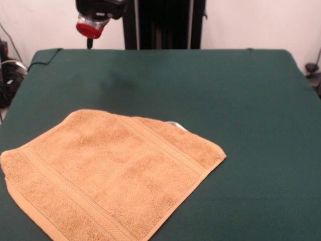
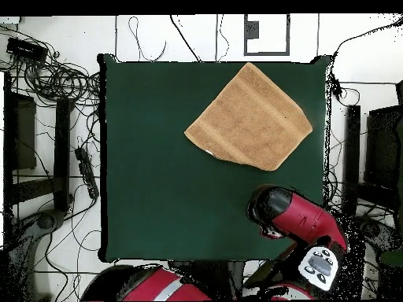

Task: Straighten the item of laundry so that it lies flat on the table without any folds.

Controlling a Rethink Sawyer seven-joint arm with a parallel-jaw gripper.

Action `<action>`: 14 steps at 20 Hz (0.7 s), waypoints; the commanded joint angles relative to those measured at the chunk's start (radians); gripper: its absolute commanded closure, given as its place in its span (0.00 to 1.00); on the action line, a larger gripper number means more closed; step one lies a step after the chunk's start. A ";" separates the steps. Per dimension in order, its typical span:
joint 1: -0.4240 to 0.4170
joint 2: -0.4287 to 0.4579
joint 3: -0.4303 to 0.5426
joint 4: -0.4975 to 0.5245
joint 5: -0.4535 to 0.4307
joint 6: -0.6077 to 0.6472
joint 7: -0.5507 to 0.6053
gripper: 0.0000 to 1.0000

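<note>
The orange-tan towel (image 1: 110, 170) lies spread out on the dark green table (image 1: 235, 95), turned at an angle, with its woven border bands showing. A bit of white care label (image 1: 175, 124) peeks out at its far edge. In the overhead view the towel (image 2: 250, 118) lies at the table's (image 2: 157, 181) far right, one corner near the far edge. My gripper (image 1: 90, 42) hangs drawn back above the table's far left corner, well apart from the towel and holding nothing. In the overhead view the arm's end (image 2: 269, 211) is over the near right part of the table.
The black pedestal (image 1: 163, 24) stands behind the table's far edge. Cables (image 2: 55, 79) and dark equipment lie on the floor beside the table. A folded corner of green cloth (image 1: 46, 55) shows at the table's far left.
</note>
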 commanded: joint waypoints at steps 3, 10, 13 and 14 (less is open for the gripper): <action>0.050 0.141 0.018 -0.060 0.126 -0.090 0.308 0.00; 0.026 0.099 -0.005 -0.050 0.152 -0.063 0.235 0.00; 0.016 0.117 -0.016 -0.082 0.162 -0.046 0.239 0.00; 0.011 0.123 -0.019 -0.096 0.167 -0.037 0.242 0.00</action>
